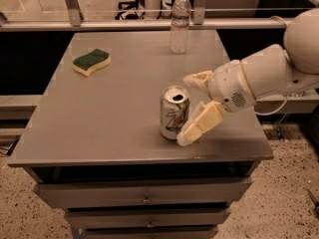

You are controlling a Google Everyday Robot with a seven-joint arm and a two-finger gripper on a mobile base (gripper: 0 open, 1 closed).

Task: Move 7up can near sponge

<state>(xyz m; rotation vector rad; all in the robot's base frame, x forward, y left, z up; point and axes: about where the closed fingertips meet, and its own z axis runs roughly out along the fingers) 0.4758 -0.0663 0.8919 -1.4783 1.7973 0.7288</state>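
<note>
The 7up can stands upright on the grey table, near the front and right of the middle. The sponge, dark green over pale yellow, lies at the table's back left, far from the can. My gripper is open and comes in from the right at can height. One finger reaches behind the can's top and the other lies against its lower right side. The can stands between them and is not lifted.
A clear plastic water bottle stands at the table's back edge, right of centre. Drawers sit below the table's front edge. A metal rail runs behind the table.
</note>
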